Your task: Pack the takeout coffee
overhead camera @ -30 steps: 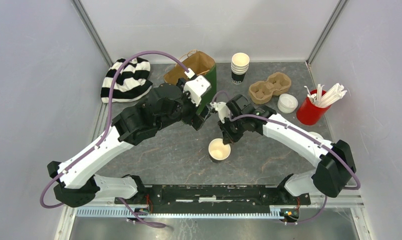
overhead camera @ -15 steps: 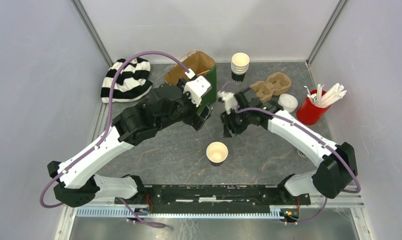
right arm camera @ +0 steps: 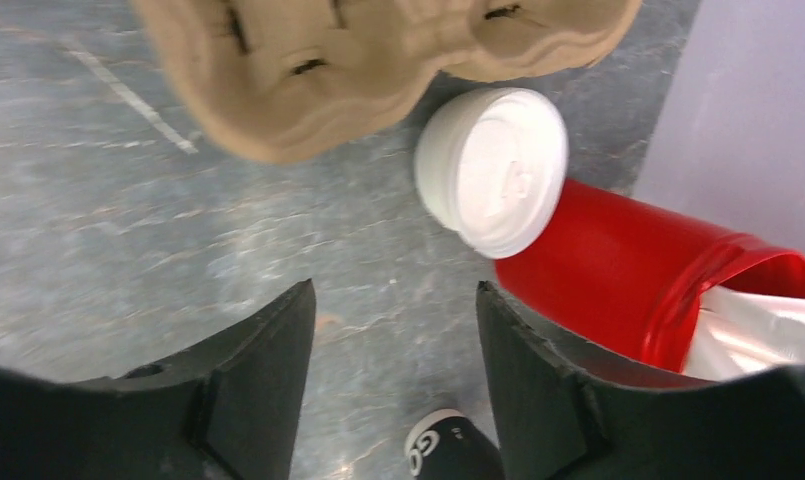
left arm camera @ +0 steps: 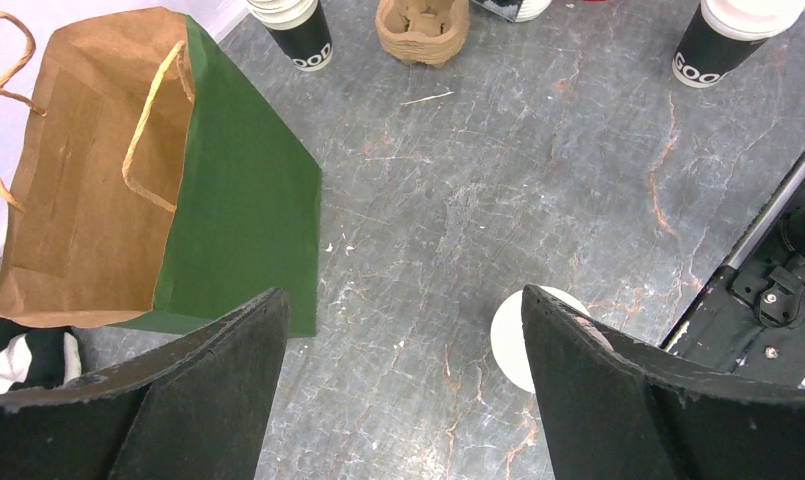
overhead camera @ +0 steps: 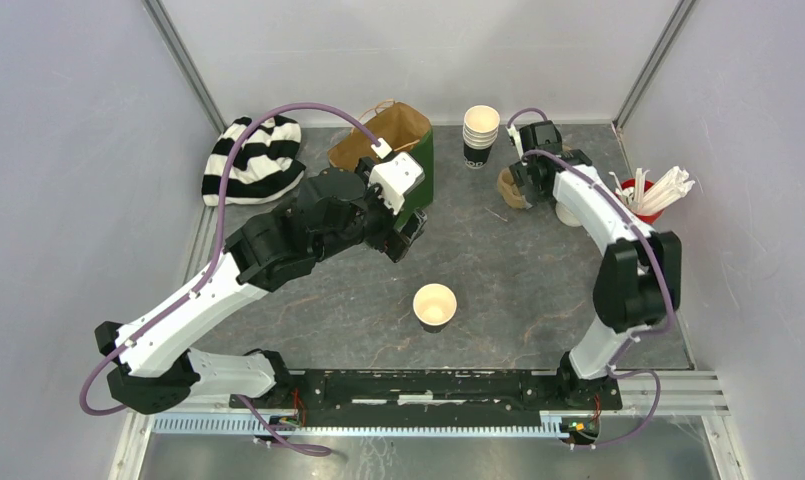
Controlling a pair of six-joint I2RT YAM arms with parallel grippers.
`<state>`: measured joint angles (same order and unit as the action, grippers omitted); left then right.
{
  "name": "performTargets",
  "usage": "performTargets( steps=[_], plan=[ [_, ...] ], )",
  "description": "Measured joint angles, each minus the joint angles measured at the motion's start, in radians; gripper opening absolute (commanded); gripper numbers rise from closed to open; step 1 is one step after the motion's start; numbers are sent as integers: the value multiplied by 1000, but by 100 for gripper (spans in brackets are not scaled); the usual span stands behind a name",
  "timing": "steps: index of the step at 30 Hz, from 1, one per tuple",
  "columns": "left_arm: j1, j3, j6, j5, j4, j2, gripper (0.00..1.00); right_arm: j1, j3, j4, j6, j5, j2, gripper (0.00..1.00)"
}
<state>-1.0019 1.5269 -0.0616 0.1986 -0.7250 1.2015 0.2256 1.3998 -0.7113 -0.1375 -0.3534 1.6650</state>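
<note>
An open, lidless takeout coffee cup [overhead camera: 435, 304], cream inside, stands mid-table; in the left wrist view this cup [left arm camera: 508, 335] peeks out from behind one finger. A second cup [left arm camera: 730, 38], dark with a white lid, stands at the right of the table. My left gripper [left arm camera: 402, 295] hangs open and empty beside the green paper bag [left arm camera: 233, 200]. At the back right my right gripper [right arm camera: 393, 290] is open and empty, just short of the cardboard cup carrier [right arm camera: 378, 60] and a stack of white lids [right arm camera: 493, 165]. A dark cup [right arm camera: 448, 452] shows small on the table beyond its fingers.
The brown-lined green bag [overhead camera: 393, 140] stands open at the back. Behind it to the right is a stack of empty cups [overhead camera: 481, 133]. A red cup of white stirrers [overhead camera: 638, 200] and a striped cloth [overhead camera: 253, 158] sit at the sides. Grey walls close in the table.
My right arm swung from beside the open cup mid-table to the back right over the carrier, and its jaws went from shut to open. The left arm stayed still.
</note>
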Motion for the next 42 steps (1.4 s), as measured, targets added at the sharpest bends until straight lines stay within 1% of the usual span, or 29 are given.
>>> performTargets(
  steps=[5,11,16,19,26,34,35,36,37,38,42],
  plan=[
    [0,0,0,1,0,0,91,-50,96,-1,-66,-78,154,62],
    [0,0,0,2,0,0,91,-89,115,-2,-89,-92,227,60],
    [0,0,0,2,-1,0,91,-105,117,0,-97,-93,262,48],
    [0,0,0,3,-2,0,91,-113,117,0,-100,-92,278,45],
    [0,0,0,3,-2,0,92,-136,139,3,-103,-89,312,34],
    [0,0,0,2,-2,0,92,-143,164,6,-104,-80,323,20],
    [0,0,0,2,-2,0,92,-143,170,6,-104,-77,326,20],
    [0,0,0,2,-2,0,92,-143,173,8,-104,-75,328,23],
    [0,0,0,2,-2,0,92,-143,174,8,-104,-73,330,28],
    [0,0,0,2,-2,0,92,-143,174,7,-104,-72,332,30],
    [0,0,0,2,-2,0,92,-144,174,7,-104,-65,333,32]
  ],
)
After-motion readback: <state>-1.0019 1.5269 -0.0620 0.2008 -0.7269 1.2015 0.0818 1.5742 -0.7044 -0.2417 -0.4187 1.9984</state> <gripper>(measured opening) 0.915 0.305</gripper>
